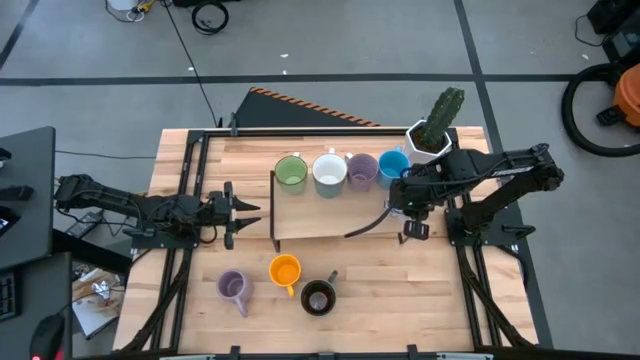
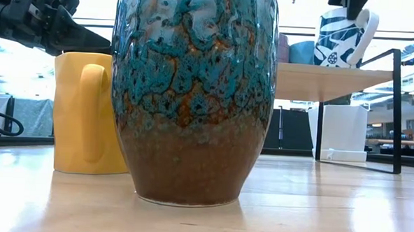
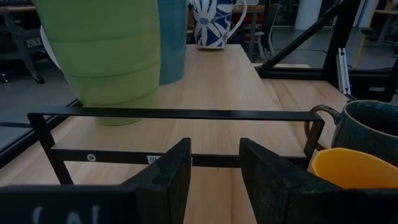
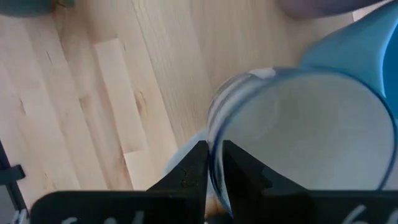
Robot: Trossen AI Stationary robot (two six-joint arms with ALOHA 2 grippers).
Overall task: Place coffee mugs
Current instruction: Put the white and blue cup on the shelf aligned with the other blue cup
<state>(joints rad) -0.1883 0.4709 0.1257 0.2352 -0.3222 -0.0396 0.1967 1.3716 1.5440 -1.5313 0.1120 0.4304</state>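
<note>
- We log the right claw [image 4: 213, 163] clamped on a white floral mug's [image 4: 298, 137] rim, on the wooden shelf [image 1: 320, 215] beside the blue mug [image 1: 393, 166].
- Left claw [image 1: 240, 212], fingers apart, empty, just left of the shelf.
- Lavender mug [image 1: 233, 288], orange mug [image 1: 285, 271], brown mug [image 1: 318, 297]: tabletop [image 1: 400, 290], in front of the shelf.

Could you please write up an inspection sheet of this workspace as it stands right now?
Surface: wooden table carrying a low black-framed wooden shelf.
Job's things: green mug, white mug, lavender mug and blue mug in a row on the shelf; second lavender mug, orange mug and dark brown mug on the table in front.
Clutter: cactus in a white pot by the shelf's right end.
Grippers: left gripper open, empty, at the shelf's left edge; right gripper pinching the rim of a white patterned mug.
Cables: black cable across the floor.
Surroundings: grey floor, vacuum at right.
</note>
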